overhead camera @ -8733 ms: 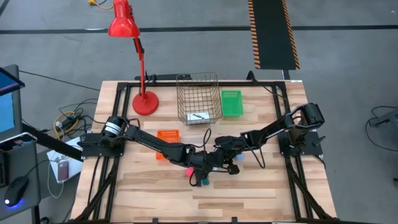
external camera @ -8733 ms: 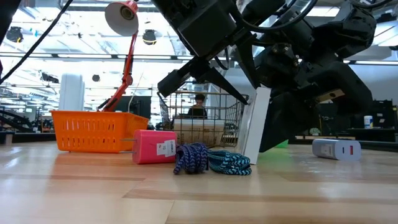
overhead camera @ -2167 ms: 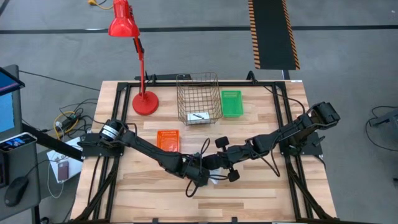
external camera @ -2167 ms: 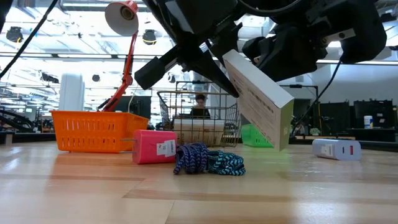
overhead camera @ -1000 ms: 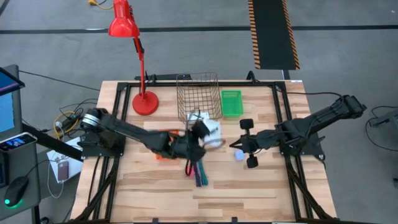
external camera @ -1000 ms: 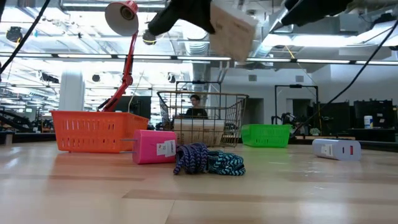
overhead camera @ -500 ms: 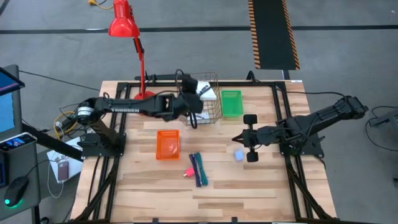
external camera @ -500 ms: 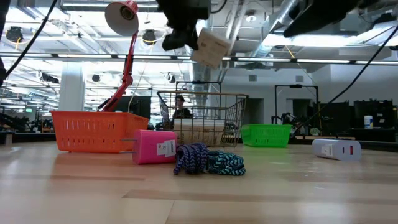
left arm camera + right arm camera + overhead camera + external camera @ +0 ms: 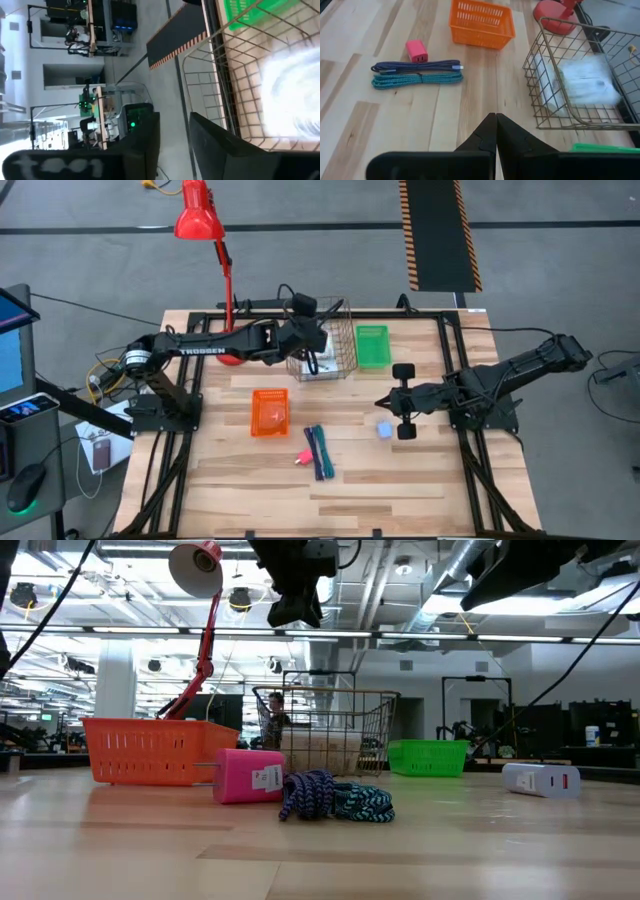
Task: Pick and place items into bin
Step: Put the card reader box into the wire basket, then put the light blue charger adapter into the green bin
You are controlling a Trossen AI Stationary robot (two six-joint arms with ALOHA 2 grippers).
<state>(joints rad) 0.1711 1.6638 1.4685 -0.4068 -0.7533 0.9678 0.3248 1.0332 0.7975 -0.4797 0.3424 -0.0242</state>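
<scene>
Box point(image 9: 582, 85) is in the wire basket point(image 9: 318, 340) now; half a sec ago it hung in the left gripper point(image 9: 308, 337) above the rim. Left fingers have sprung apart, nothing between them, gripper over the basket. So this item counts as placed. Right gripper point(image 9: 402, 402) waits w/ fingers clenched shut, empty, above the bench point(image 9: 400, 480) near the small light-blue piece point(image 9: 384, 429). Left to go, I'd say: pink plug point(image 9: 303, 459), coiled cables point(image 9: 321, 451) mid-bench, and that blue piece.
</scene>
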